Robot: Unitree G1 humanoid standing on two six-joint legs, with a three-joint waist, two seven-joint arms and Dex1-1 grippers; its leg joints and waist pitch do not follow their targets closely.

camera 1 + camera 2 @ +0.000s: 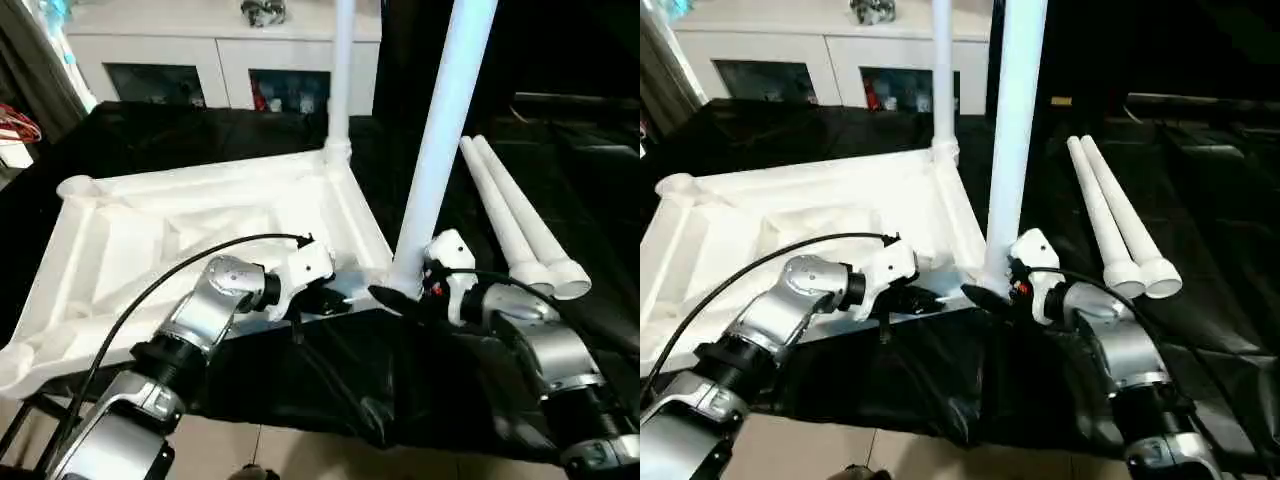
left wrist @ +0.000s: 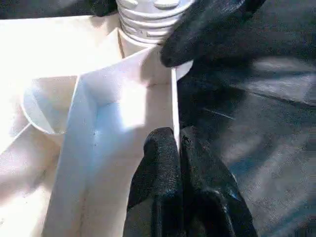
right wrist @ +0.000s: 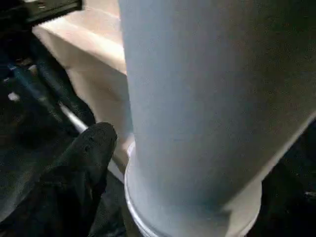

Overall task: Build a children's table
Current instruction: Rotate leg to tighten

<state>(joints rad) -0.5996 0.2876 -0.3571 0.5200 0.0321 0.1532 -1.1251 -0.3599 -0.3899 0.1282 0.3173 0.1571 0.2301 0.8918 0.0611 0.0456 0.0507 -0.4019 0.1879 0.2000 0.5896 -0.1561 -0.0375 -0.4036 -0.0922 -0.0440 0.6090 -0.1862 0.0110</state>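
White plastic top lying ribs-up on black cloth, two legs standing in far and near right sockets, two spare legs beside.

Head views: left gripper at near rim; right gripper at base of near leg.

Left wrist: fingers pressed together, pinching rim wall; threaded leg base visible, hidden elsewhere.

Right wrist: finger spread clear of leg, not gripping.

Risk: unheld leg perhaps half-seated, tipping if bumped.
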